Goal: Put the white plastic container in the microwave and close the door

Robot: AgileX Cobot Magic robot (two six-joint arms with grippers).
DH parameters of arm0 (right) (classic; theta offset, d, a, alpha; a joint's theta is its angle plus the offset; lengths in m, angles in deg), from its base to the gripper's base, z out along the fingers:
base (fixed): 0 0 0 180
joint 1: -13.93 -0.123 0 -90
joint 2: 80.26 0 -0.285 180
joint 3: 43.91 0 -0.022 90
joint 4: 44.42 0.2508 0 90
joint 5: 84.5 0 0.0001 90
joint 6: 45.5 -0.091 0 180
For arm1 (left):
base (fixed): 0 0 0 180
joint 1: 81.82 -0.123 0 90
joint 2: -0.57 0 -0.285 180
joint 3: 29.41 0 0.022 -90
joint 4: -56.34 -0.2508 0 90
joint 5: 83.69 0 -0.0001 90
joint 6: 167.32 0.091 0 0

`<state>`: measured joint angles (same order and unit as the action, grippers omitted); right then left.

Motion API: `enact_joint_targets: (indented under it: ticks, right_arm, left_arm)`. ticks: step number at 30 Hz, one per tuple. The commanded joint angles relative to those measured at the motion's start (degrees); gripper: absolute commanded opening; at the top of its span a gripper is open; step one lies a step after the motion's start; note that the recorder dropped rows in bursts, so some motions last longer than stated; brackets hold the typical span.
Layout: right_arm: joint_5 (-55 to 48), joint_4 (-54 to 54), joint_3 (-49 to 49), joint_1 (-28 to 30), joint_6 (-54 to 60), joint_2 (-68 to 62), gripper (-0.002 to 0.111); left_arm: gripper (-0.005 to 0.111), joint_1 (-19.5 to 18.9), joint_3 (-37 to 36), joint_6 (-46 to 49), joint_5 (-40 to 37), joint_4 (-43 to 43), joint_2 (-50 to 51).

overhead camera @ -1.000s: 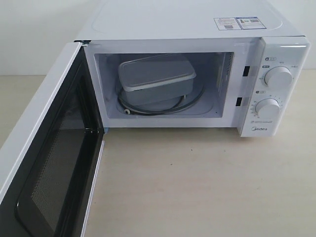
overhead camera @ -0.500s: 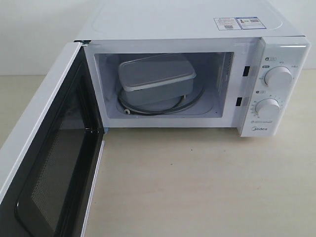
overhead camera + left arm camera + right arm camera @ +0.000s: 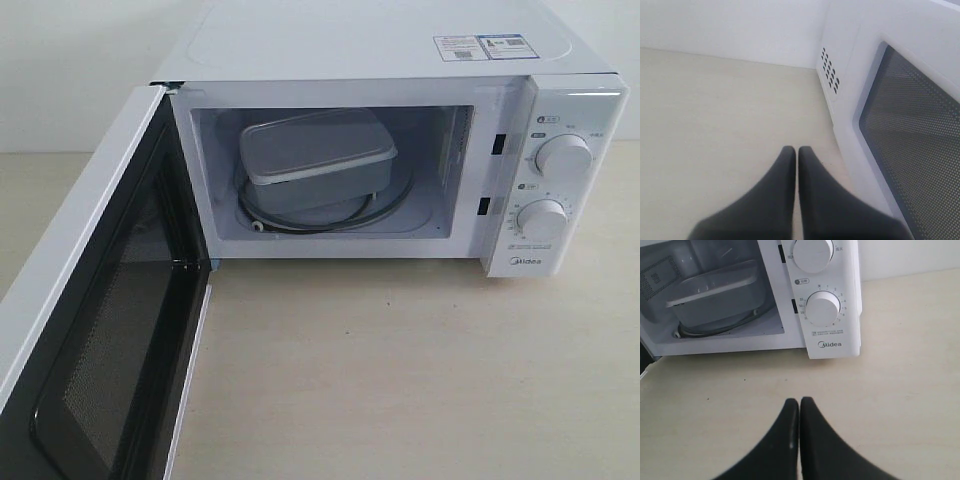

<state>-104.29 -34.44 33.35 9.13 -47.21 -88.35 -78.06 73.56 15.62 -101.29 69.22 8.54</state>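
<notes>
The pale bench [image 3: 400,380] fills the lower part of the exterior view and carries the white microwave [image 3: 380,40], which stands at the back with its cavity facing the camera. The door [image 3: 90,330] is swung fully open on the left, its black perforated inner face turned toward the bench in front of the cavity. In the left wrist view the door's outer side shows as a white frame around a dark mesh window, with a patch of vent holes [image 3: 830,70] on the microwave's side wall behind it.

The container [image 3: 315,150] sits inside the cavity with its lid on, left of centre, turned slightly askew. It rests on the dark roller ring, which shows around its base.

The left end effector [image 3: 797,150] hangs over bare bench just beside the door's outer face, its two black fingers pressed together with nothing between them. The right end effector [image 3: 799,401] is likewise closed and holds nothing. It hangs over the bench in front of the control panel, apart from the microwave.

Two round white dials sit on that panel, the upper dial [image 3: 562,155] above the lower dial [image 3: 543,218]. Labels [image 3: 480,45] lie on the microwave's top near its right front corner. The Midea logo [image 3: 526,263] is below the lower dial.
</notes>
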Motion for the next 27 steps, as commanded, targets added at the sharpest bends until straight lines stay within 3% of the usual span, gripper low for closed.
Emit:
enact_joint_targets:
  ticks: [1, 10, 11, 14, 16, 19, 23, 27]
  right_arm:
    - [0.22, 0.21, -0.04, 0.23, 0.06, 0.3, 0.0]
    - [0.22, 0.21, -0.04, 0.23, 0.06, 0.3, 0.0]
    - [0.22, 0.21, -0.04, 0.23, 0.06, 0.3, 0.0]
    - [0.22, 0.21, -0.04, 0.23, 0.06, 0.3, 0.0]
    - [0.22, 0.21, -0.04, 0.23, 0.06, 0.3, 0.0]
    - [0.22, 0.21, -0.04, 0.23, 0.06, 0.3, 0.0]
    - [0.22, 0.21, -0.04, 0.23, 0.06, 0.3, 0.0]
    - [0.22, 0.21, -0.04, 0.23, 0.06, 0.3, 0.0]
  left_arm:
    - [0.004, 0.24, -0.19, 0.02, 0.19, -0.06, -0.18]
    - [0.004, 0.24, -0.19, 0.02, 1.02, -0.06, -0.18]
    - [0.004, 0.24, -0.19, 2.01, 5.89, -1.59, -0.18]
    - [0.004, 0.24, -0.19, 1.92, 35.68, -0.82, -0.18]
    - [0.004, 0.24, 4.41, 0.75, 41.09, 2.46, -0.18]
    - [0.004, 0.24, 15.33, 2.95, 31.75, -0.28, 0.85]
    - [0.004, 0.24, 35.19, 8.6, 2.46, -2.38, 9.78]
    - [0.004, 0.24, 51.63, 10.44, -17.71, -2.38, 20.58]
